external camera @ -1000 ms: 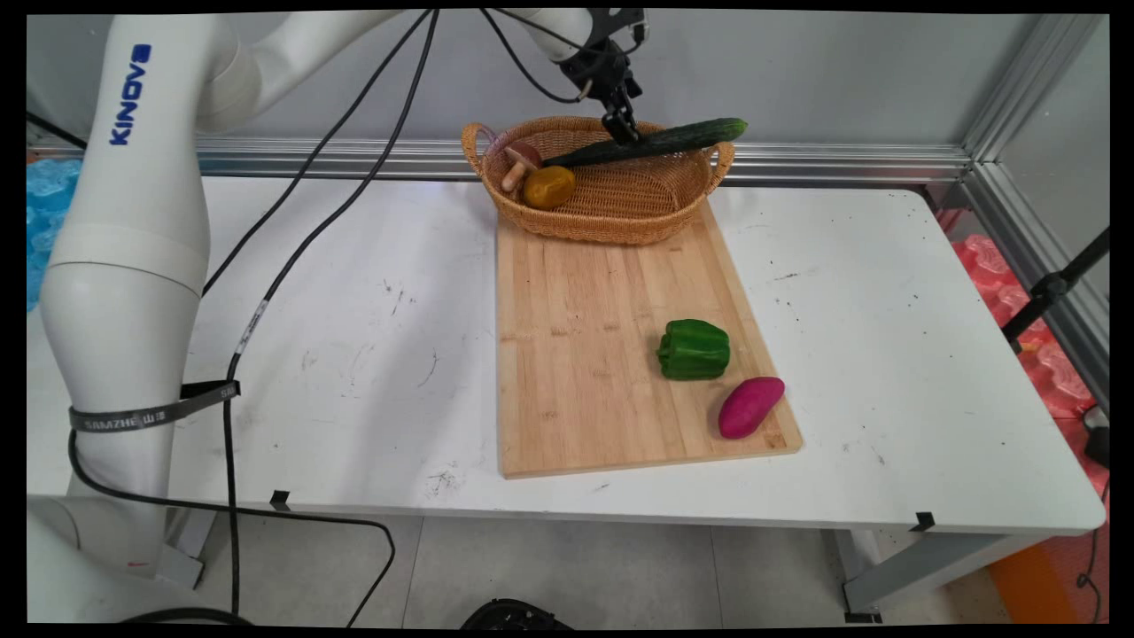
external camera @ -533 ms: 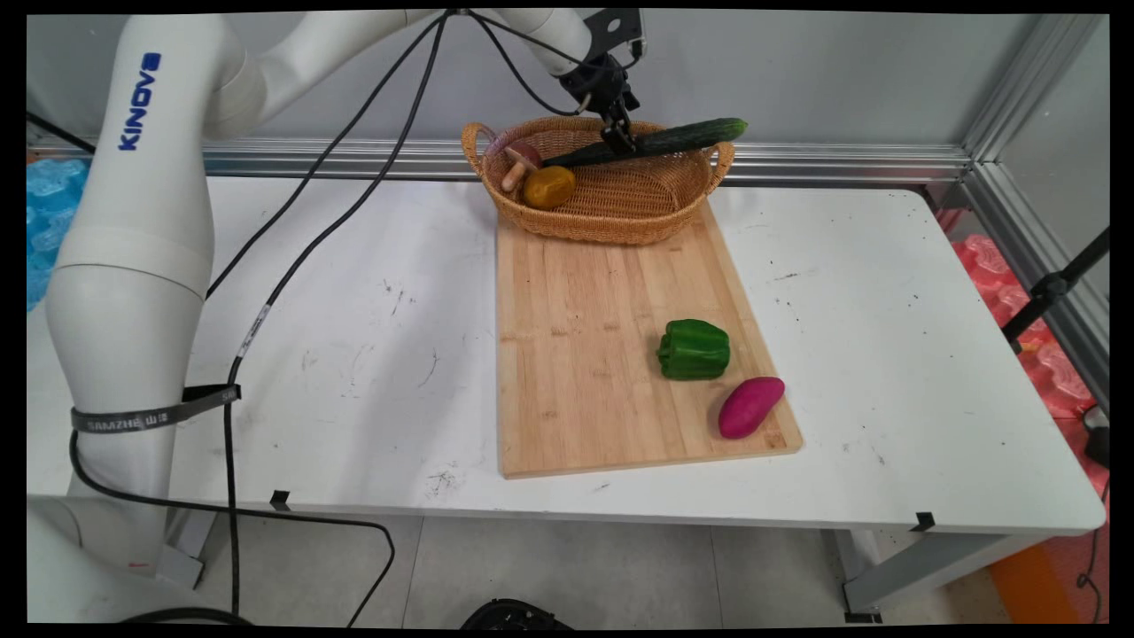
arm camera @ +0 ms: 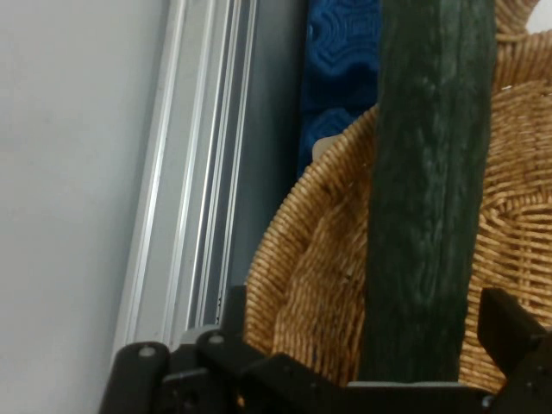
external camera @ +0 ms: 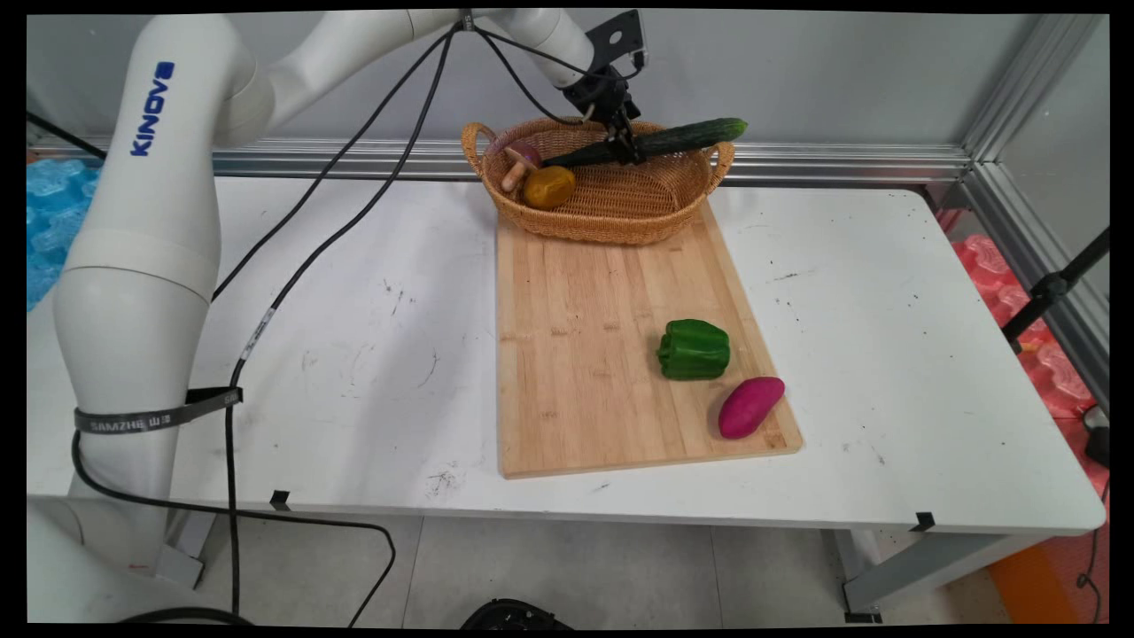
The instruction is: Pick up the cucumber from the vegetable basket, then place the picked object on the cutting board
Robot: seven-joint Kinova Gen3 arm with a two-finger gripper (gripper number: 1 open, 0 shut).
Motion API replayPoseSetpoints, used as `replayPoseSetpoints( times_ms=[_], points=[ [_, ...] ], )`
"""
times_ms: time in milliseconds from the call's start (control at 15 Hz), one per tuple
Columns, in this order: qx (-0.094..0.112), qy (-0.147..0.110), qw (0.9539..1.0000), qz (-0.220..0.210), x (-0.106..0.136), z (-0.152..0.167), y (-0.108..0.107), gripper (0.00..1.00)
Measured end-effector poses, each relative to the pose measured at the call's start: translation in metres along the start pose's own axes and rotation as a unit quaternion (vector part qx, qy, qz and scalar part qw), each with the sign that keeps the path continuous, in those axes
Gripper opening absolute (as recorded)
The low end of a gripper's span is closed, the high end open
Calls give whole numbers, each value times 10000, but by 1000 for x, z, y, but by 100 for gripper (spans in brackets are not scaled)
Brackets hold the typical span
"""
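Starting nearest the camera, a purple sweet potato (external camera: 750,407) lay at the cutting board's (external camera: 585,354) front right corner, with a green bell pepper (external camera: 695,349) just behind it. Farther back, the wicker basket (external camera: 620,208) sat on the board's far end, holding a yellowish potato (external camera: 548,187) and a mushroom (external camera: 518,163). My gripper (external camera: 629,151) hung over the basket at the cucumber (external camera: 682,138), which spanned the rim; my fingers stood spread on either side of it, not clamped.
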Motion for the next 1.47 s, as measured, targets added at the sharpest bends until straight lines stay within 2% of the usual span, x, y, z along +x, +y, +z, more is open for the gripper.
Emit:
replayPoseSetpoints(
  times_ms=[200, 267, 667, 933, 1467],
  points=[
    [14, 10, 10000, -32, -2, 4, 1, 100],
    [11, 15, 10000, -43, -3, 6, 1, 0],
    [-80, -3, 9999, -100, -9, 12, 9, 0],
    [-143, -1, 9998, -127, -11, 4, 17, 0],
    [-100, 208, 9997, -67, 19, -40, 29, 0]
  ],
)
